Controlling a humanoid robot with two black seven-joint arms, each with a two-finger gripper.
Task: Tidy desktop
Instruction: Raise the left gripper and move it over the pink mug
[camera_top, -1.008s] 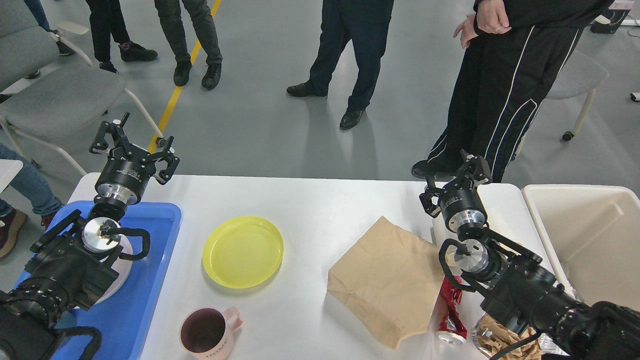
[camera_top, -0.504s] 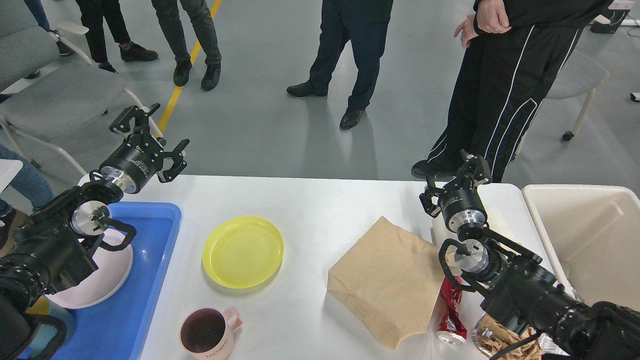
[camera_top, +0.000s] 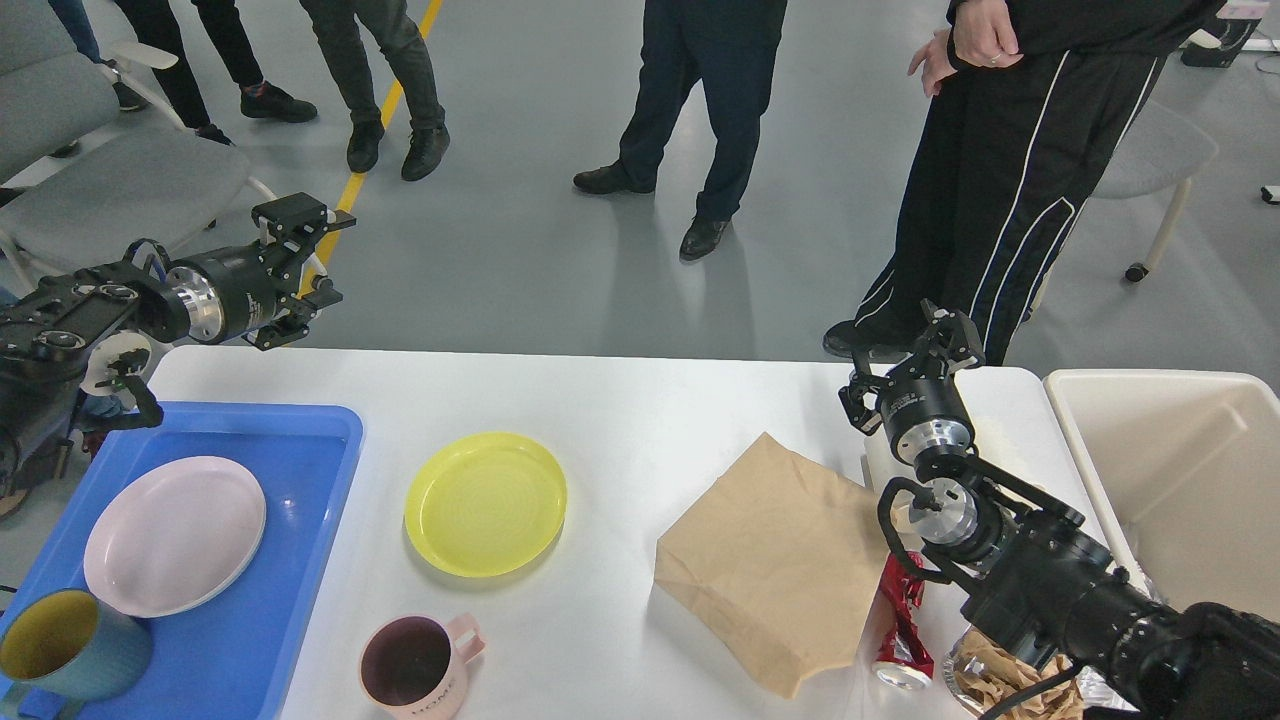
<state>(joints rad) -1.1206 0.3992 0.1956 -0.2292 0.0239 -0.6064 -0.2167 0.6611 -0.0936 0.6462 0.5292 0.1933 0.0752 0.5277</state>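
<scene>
Here, white desktop (camera_top: 640, 400), gray floor (camera_top: 520, 260).

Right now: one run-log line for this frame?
left gripper: open, empty | right gripper: open, empty | pink plate: in blue tray | yellow plate: on desktop

The worktop (camera_top: 620, 400) is plain white. On it sit a bright yellow plate (camera_top: 486, 503) with faint concentric rings, a pale pink mug (camera_top: 418, 665) with a dark interior, a tan paper bag (camera_top: 780, 560) and a red crushed can (camera_top: 902, 625). The blue tray (camera_top: 300, 560) holds a pale pink plate (camera_top: 175, 535) and a teal cup (camera_top: 70, 655) with a yellow inside. The bin (camera_top: 1170, 470) is beige. Both arms are black with silver rings.
</scene>
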